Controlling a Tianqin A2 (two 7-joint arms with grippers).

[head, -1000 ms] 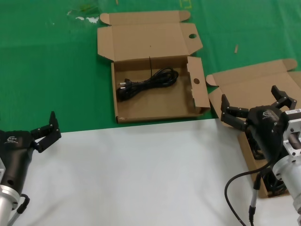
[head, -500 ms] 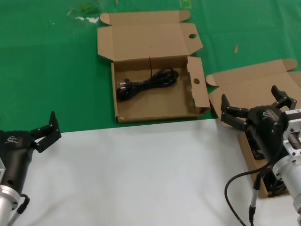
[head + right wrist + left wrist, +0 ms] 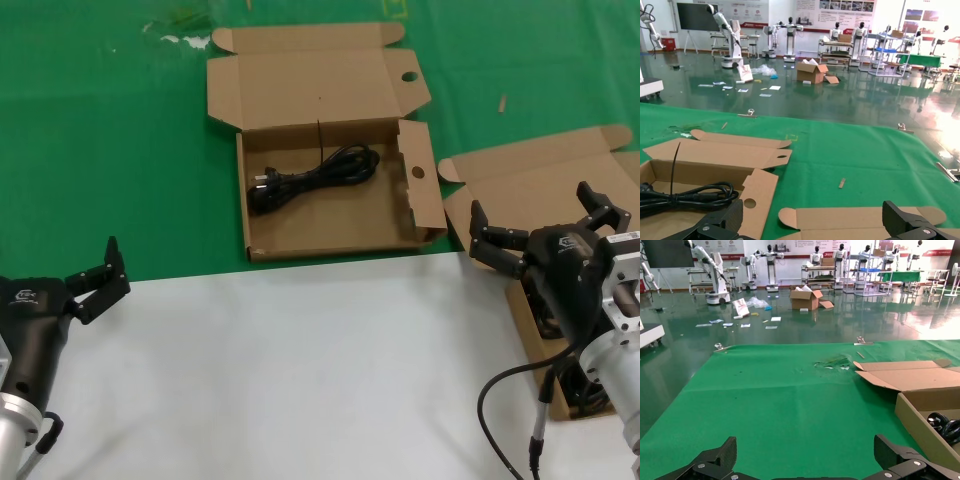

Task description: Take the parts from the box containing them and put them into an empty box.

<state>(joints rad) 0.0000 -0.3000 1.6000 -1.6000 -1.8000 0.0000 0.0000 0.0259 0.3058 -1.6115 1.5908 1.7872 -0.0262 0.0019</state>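
Nearest us, our left hand (image 3: 97,283) hovers open at the edge of the white tabletop (image 3: 300,370). Our right hand (image 3: 545,235) hangs open over the slanted box (image 3: 520,180), cords beneath it mostly hidden. Ahead and left of that hand sits the holed box (image 3: 330,215), holding one coiled black cord (image 3: 315,175).

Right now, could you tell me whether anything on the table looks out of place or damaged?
Slightly. The box on the right lies slanted, unlike the squarely placed box with the cord. Small light scraps litter the green mat's far left, and a small sliver lies near the right box.
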